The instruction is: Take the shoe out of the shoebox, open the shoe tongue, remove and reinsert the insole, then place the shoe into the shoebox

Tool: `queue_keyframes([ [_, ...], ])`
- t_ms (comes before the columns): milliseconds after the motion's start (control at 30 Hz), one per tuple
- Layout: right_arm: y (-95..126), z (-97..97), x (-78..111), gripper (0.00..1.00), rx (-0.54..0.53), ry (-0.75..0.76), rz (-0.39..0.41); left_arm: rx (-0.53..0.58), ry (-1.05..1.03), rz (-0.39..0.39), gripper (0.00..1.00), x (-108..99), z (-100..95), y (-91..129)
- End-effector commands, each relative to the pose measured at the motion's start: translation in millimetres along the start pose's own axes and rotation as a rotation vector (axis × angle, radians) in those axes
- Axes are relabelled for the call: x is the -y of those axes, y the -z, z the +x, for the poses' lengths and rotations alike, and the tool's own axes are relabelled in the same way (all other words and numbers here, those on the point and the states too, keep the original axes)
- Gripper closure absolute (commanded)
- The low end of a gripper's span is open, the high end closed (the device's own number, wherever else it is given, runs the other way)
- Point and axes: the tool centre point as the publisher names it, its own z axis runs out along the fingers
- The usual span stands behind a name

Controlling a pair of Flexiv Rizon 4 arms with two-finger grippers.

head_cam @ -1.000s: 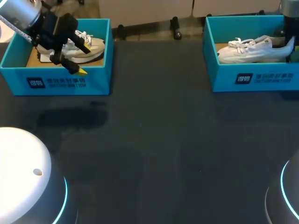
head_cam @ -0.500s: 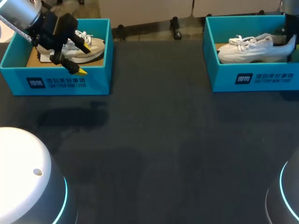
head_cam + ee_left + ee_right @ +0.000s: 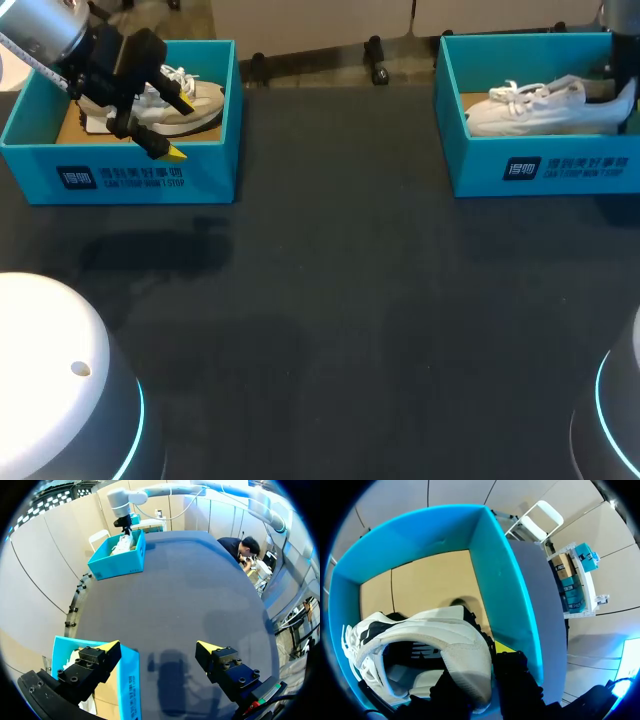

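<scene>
Left end effector [image 3: 159, 646]: unchanged over the last second. Its yellow-tipped fingers are spread wide and hold nothing. It hangs well apart from the open teal cardboard shoebox on the right [image 3: 545, 170], at the far side of the dark desk [image 3: 330, 300].
Left box: a second teal cardboard shoebox [image 3: 150, 175] with a beige lace-up sneaker [image 3: 195, 105] inside, also well apart from the right shoebox. Neither has moved.
White shoe: the white lace-up sneaker [image 3: 530, 108] lies inside the right shoebox, toe toward its left wall. Its heel end has shifted slightly against the box's right wall.
Right end effector [image 3: 480, 677]: inside the right shoebox, pinching the sneaker's heel collar.
Meaning: we judge the shoe is being settled in the box. The shoe has stirred but not cleared the walls.
</scene>
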Motion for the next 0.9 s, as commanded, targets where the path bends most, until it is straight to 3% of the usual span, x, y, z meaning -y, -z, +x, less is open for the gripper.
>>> queue_keyframes([
  [33,4,-0.4,9.5,1.0,-0.001,-0.004,-0.009,0.001,-0.001,-0.002,0.0,0,1.0,0],
  [900,-5,-2.8,40.3,1.0,0.006,0.012,0.001,0.001,-0.001,-0.002,0.0,0,1.0,0],
])
